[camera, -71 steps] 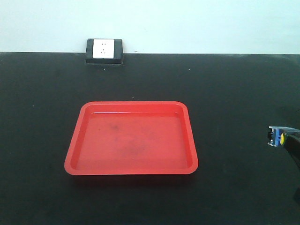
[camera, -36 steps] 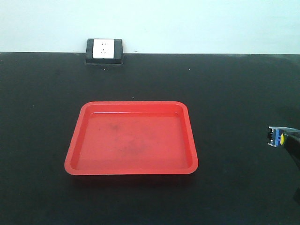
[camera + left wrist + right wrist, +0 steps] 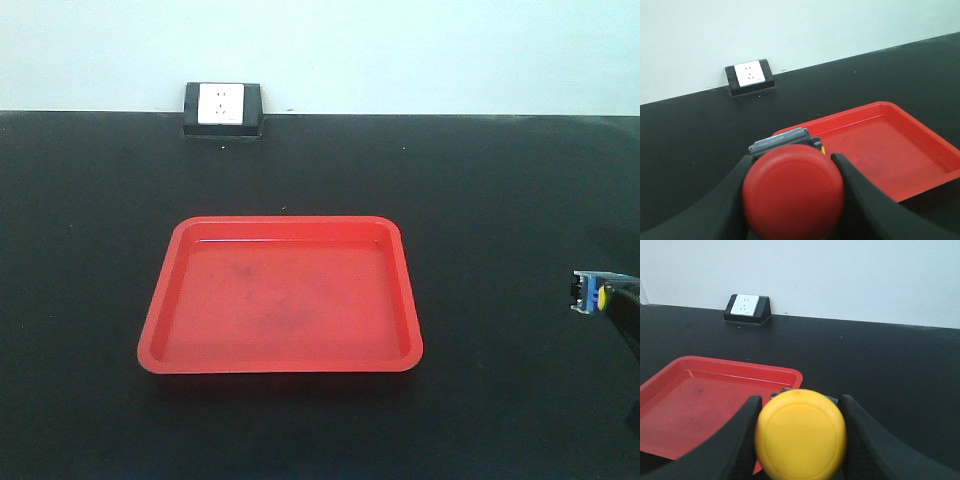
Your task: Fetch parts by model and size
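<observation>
In the left wrist view my left gripper (image 3: 793, 187) is shut on the red-capped push-button switch (image 3: 793, 192), whose cap faces the camera and hides most of its dark base. In the right wrist view my right gripper (image 3: 801, 432) is shut on the yellow-capped push-button switch (image 3: 801, 440) in the same way. In the front view only the right gripper's tip and the yellow-capped switch (image 3: 597, 293) show, at the right edge and to the right of the red tray (image 3: 155, 335). The left gripper is out of the front view.
The shallow red tray (image 3: 920, 187) (image 3: 660, 372) lies in the middle of the black table and holds nothing. A white wall socket in a black box (image 3: 222, 109) stands at the table's far edge against the pale wall.
</observation>
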Motion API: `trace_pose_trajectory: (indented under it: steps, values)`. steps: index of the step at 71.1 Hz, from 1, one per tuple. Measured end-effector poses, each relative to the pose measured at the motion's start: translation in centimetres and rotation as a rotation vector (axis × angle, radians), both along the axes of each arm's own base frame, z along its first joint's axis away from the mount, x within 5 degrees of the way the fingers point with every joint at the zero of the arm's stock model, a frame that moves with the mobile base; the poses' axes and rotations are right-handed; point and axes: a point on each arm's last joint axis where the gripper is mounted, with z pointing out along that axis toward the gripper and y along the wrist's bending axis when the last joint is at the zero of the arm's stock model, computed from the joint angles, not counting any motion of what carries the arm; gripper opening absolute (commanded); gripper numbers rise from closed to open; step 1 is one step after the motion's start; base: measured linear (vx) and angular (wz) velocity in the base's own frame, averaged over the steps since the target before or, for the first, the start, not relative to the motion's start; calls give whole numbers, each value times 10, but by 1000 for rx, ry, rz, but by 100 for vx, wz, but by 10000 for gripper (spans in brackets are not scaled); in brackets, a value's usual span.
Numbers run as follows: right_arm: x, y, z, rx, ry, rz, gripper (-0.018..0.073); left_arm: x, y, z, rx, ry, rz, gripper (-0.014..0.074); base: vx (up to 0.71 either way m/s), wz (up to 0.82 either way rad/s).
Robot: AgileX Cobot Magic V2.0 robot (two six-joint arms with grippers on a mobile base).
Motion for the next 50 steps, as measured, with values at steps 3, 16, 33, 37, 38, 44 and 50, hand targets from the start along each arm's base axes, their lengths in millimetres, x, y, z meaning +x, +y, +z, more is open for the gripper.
trace_pose_trajectory:
  steps: [3,16,33,37,38,44,50]
  values:
    - [0,0,0,0,0,0,-10,0,0,0,0,0,0,-6,0,0]
    - [0,0,0,0,0,0,-10,0,0,0,-9,3,-3,-6,0,0]
    - [0,0,0,0,0,0,-10,-2,-5,0,-107,37,-30,-6,0,0]
    - [0,0,0,0,0,0,-10,-2,-5,0,-109,37,-31,-6,0,0]
    - [0,0,0,0,0,0,-10,-2,-5,0,-110,35,-31,-6,0,0]
    - [0,0,0,0,0,0,-10,1,-6,3,-104,33,-29,-6,0,0]
    - [0,0,0,0,0,0,-10,7,-8,13,-90,47,-26,-6,0,0]
